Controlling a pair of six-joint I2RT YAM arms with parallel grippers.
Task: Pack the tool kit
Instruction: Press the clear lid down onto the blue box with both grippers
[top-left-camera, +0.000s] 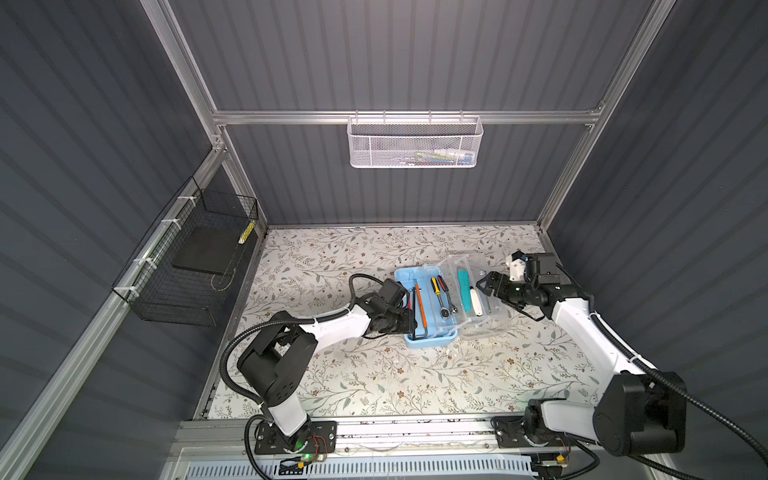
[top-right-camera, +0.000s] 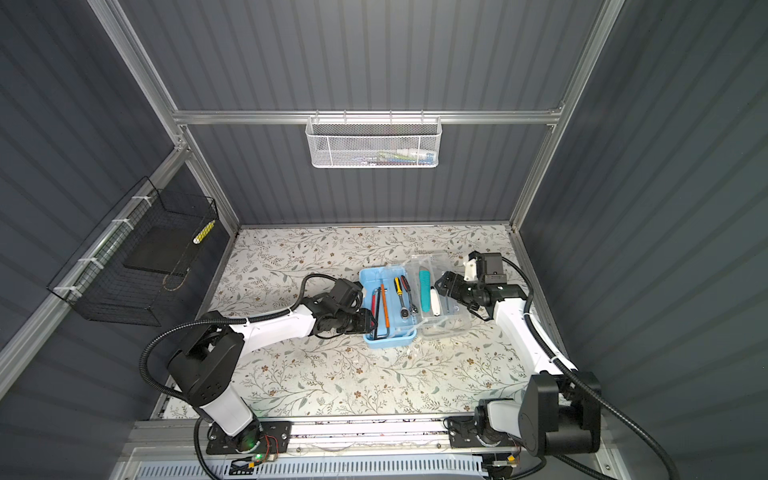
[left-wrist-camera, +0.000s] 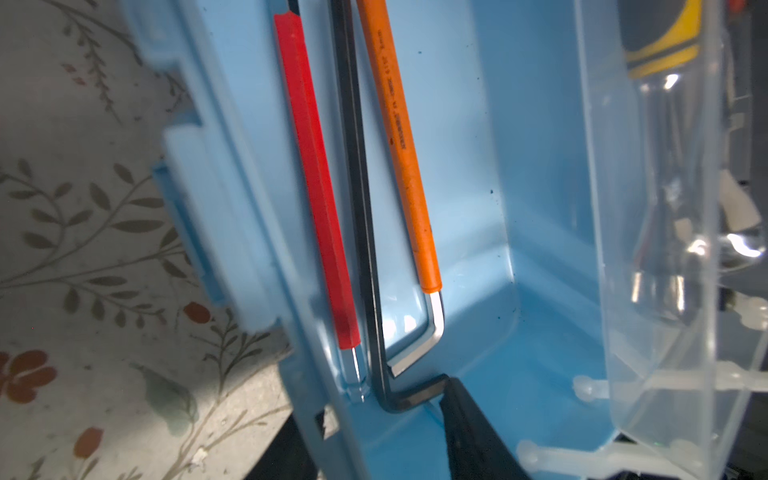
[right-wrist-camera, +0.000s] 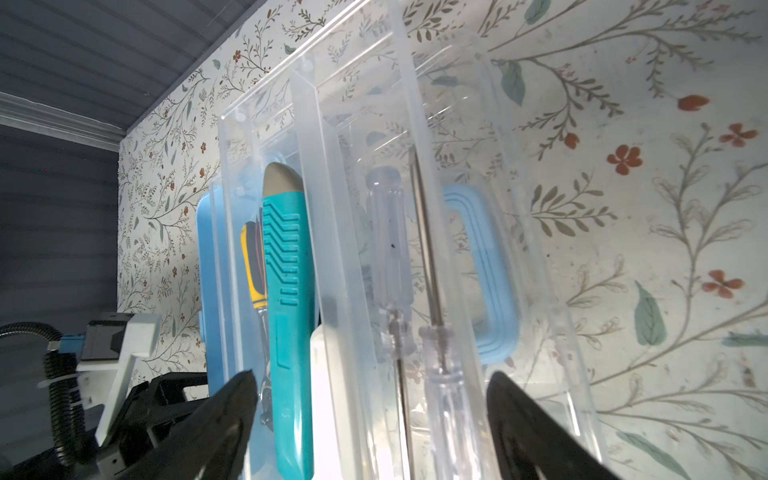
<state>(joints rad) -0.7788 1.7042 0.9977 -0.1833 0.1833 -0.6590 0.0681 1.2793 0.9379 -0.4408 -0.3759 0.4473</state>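
I have the tool kit (top-left-camera: 402, 277) lying open on the floral table (top-left-camera: 332, 374), about midway between my two arms in both top views. Its clear lid (top-left-camera: 484, 324) is swung out flat on the kit's right side. The left gripper (top-left-camera: 412, 326) sits at the kit's near-left corner. In the left wrist view one finger (left-wrist-camera: 469, 424) touches the short leg of the black hex key (left-wrist-camera: 361, 208), which lies inside the kit along its left wall, between a red-sleeved key (left-wrist-camera: 316, 187) and an orange-sleeved key (left-wrist-camera: 399, 145). I cannot tell whether that hand is gripping anything. The right gripper (right-wrist-camera: 370, 390) hangs at the lid's far-right edge with its jaws spread wide, released. Beyond them in the lid lie a teal utility knife (right-wrist-camera: 286, 291) and a clear-handled screwdriver (right-wrist-camera: 388, 232). A ratchet (top-left-camera: 440, 295) with a yellow-and-black handle lies in the kit's middle.
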